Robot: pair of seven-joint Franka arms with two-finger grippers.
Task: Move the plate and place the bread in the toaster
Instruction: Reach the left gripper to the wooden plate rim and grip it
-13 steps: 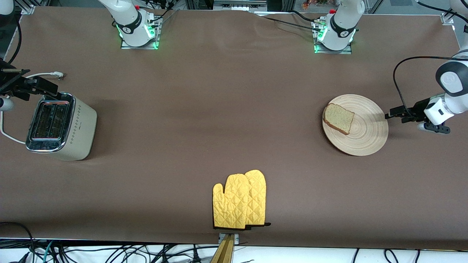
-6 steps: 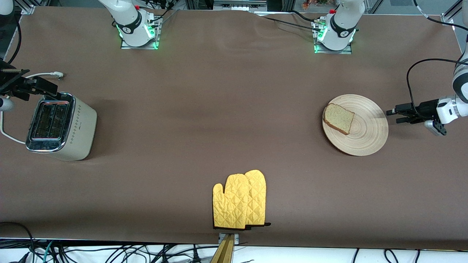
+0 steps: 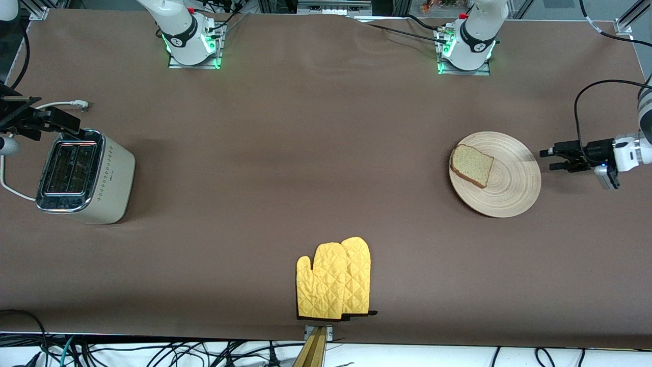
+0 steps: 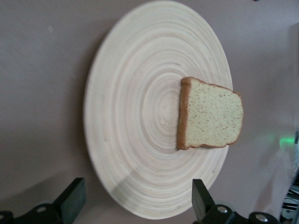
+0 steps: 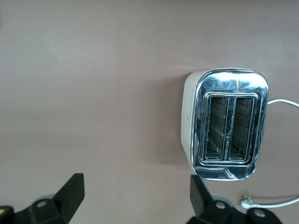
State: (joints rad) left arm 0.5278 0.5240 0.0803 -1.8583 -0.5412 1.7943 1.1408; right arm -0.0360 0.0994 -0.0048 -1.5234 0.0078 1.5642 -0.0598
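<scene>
Now, with the wooden plate [image 3: 501, 183] and its bread slice [image 3: 471, 165] lying at the left arm's end of the desk, the open left hand [image 3: 546, 159] beside its rim should straddle that rim squarely, while the open right hand [image 3: 38, 121] waits over the toaster [image 3: 84, 176].

Even, soft overhead light keeps the brown table [image 3: 305, 153] bright and sharp, with faint shadows beside the toaster [image 3: 84, 176] and plate [image 3: 501, 196], glare on the toaster's chrome top [image 5: 231, 126], green glow at the arm bases, and blurred dark fingers [image 4: 70, 205] in both wrist views.
</scene>
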